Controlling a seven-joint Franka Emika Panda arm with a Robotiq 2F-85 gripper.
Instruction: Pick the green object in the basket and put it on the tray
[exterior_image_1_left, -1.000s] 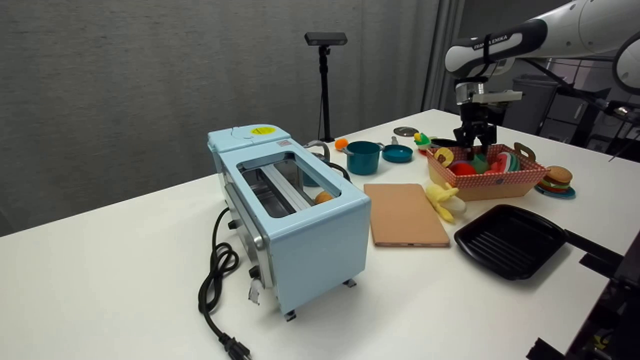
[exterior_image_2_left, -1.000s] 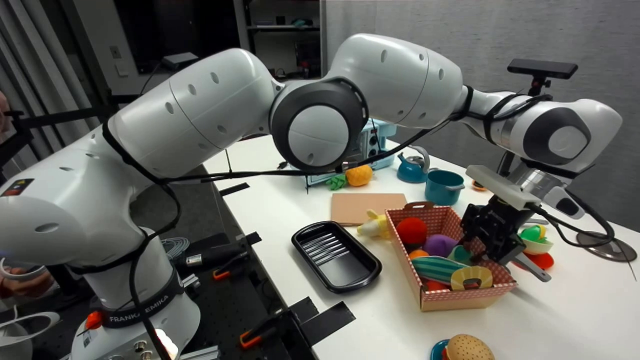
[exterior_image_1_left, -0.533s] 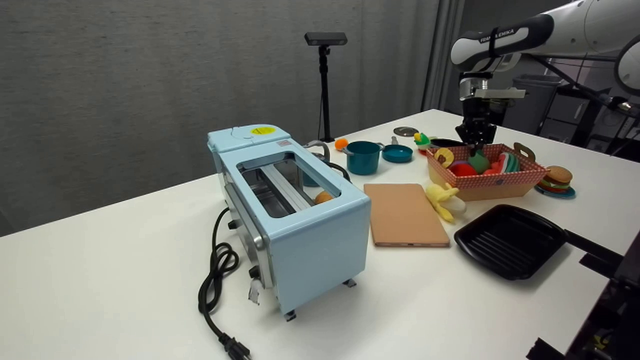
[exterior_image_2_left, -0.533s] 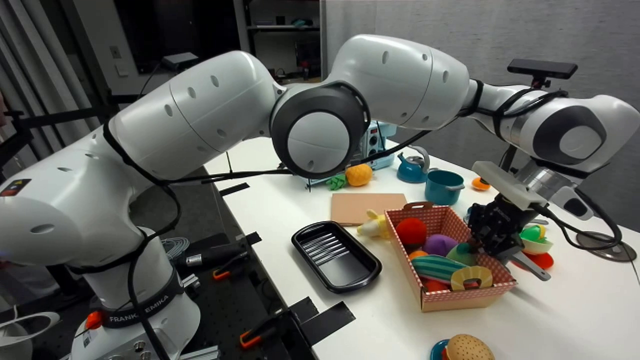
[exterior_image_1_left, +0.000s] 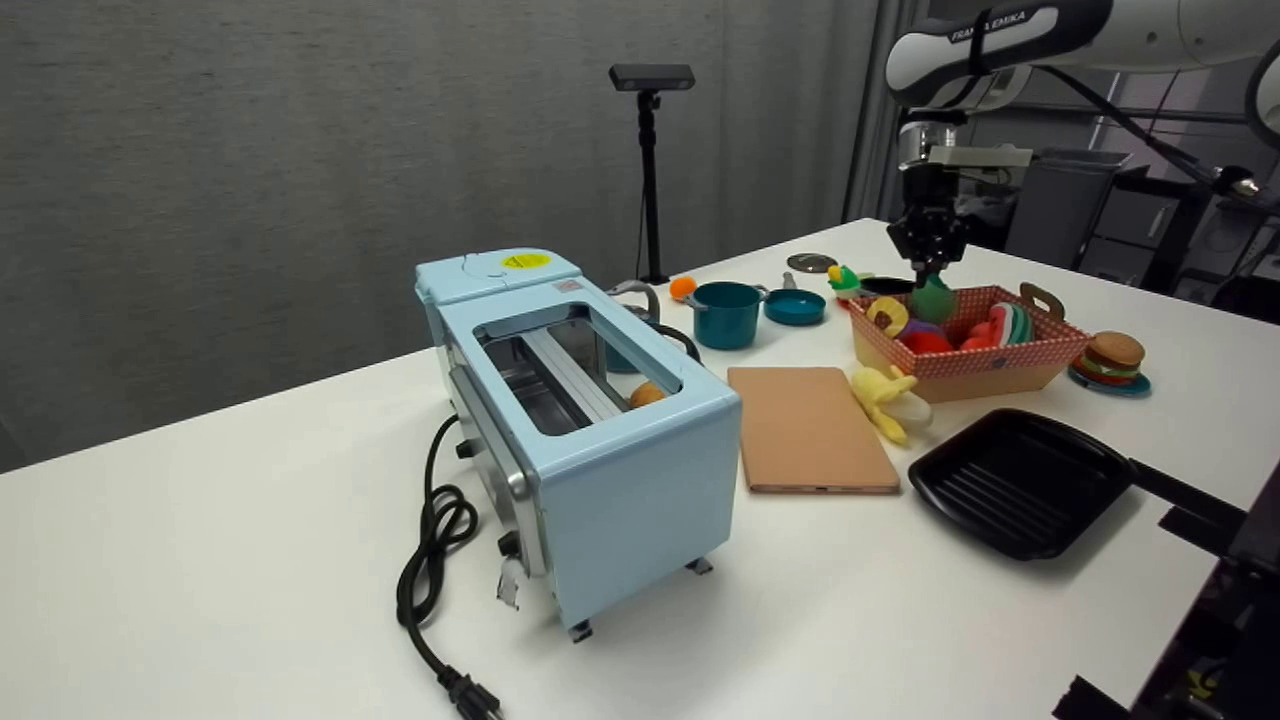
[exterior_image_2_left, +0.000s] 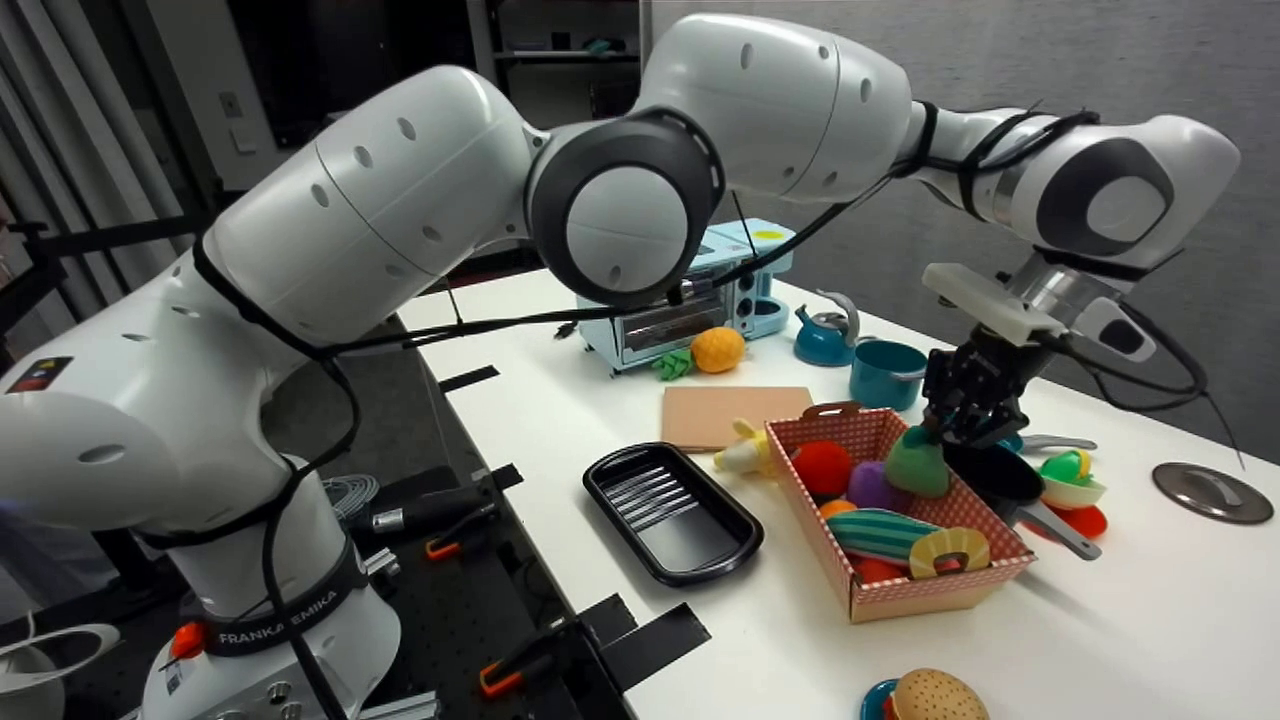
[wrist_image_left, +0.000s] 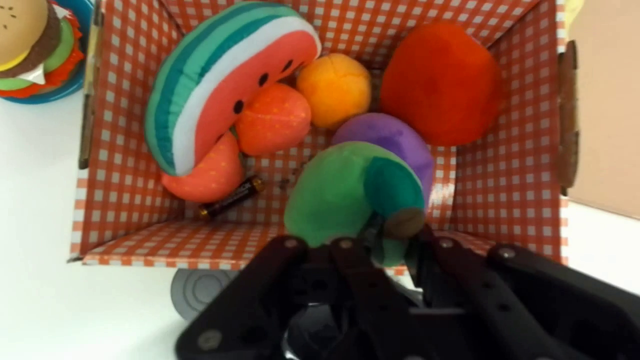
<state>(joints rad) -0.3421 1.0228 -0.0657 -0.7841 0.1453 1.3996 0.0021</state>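
In an exterior view, the black ridged tray (exterior_image_2_left: 692, 535) is lying at the left, unmoved; to its right, a yellow plush banana (exterior_image_2_left: 742, 456) is resting just beside the red-checked basket (exterior_image_2_left: 925, 597), which is sitting slightly shifted from half a second ago. Inside, a red plush toy (exterior_image_2_left: 822, 466) and a purple plush toy (exterior_image_2_left: 870, 488) are lying, while the green plush fruit (exterior_image_2_left: 917, 470), earlier lower among them, is now rising over the basket near its right side. Farther right, the gripper (exterior_image_2_left: 934, 432) is standing higher than before, its jaws pinching the fruit beside its stem.
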